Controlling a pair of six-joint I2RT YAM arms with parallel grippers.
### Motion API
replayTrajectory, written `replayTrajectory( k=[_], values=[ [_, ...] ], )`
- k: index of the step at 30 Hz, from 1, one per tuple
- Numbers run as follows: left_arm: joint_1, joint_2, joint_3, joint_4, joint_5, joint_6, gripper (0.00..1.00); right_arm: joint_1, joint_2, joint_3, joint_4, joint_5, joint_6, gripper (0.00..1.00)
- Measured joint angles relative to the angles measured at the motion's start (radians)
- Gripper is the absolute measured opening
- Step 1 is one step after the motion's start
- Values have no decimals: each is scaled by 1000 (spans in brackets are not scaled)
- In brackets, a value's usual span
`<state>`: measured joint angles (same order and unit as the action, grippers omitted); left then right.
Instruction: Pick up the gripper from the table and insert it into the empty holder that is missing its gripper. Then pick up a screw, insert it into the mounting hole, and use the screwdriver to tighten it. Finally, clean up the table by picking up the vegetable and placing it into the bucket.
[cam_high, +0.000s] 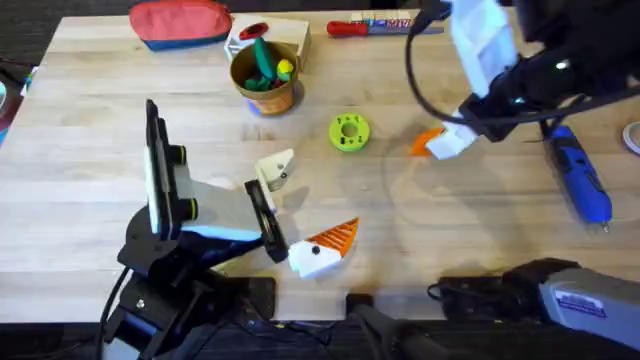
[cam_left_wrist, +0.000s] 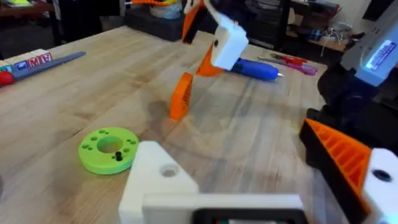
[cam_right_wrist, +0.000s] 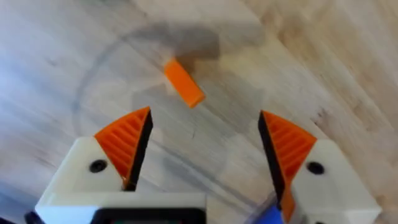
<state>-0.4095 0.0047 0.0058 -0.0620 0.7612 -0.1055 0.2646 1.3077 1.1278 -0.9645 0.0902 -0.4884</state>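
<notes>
Clearly we are at the pick-up step: our right gripper (cam_right_wrist: 202, 149) hangs above the loose orange gripper (cam_high: 426, 141), its two orange pads spread wide apart so the wedge can pass between them — nothing is clamped yet. Seen from the left wrist, the wedge (cam_left_wrist: 181, 95) stands tilted on the bare wood, just beside the right arm's white fingertip, which we judge makes it prone to tipping when touched. Our left gripper (cam_high: 300, 215) lies low and sideways near the table's front edge, jaws parted, one finger wearing its orange pad and the other, the holder (cam_high: 275, 167), bare white — presumably presented so the wedge can be slid on. The blue screwdriver (cam_high: 580, 180) waits on the far right, well apart, and the bucket (cam_high: 264, 78) sits toward the back, behind the green-yellow ring (cam_high: 348, 132).
</notes>
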Motion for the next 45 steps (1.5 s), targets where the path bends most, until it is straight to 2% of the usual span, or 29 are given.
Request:
replayTrajectory(
  k=[9,13,17,19,21,22,24,25,31,34,42,45],
  values=[
    [0,0,0,0,3,-1,986,16,158,0,19,-5,-208,986],
    [0,0,0,-1,3,-3,986,16,191,0,49,-5,-248,896],
    [0,0,0,-1,3,-4,987,16,207,0,59,-6,-267,615],
    [0,0,0,-1,3,-4,987,16,214,0,59,-8,-271,530],
    [0,0,0,0,3,-4,987,16,219,0,59,-8,-275,398],
    [0,0,0,-1,3,-4,987,16,219,0,59,-9,-277,310],
    [0,0,0,-1,3,-5,987,16,219,1,61,-8,-277,61],
    [0,0,0,-1,3,-5,987,16,219,1,64,-8,-279,21],
    [0,0,0,-1,3,-5,986,16,212,1,65,-8,-279,4],
    [0,0,0,-1,3,-5,987,16,160,1,57,-8,-266,4],
    [0,0,0,-1,3,-5,987,-4,-156,66,52,6,-172,4],
    [0,0,0,-1,3,-5,987,-27,-287,81,47,11,-90,4]
  ],
)
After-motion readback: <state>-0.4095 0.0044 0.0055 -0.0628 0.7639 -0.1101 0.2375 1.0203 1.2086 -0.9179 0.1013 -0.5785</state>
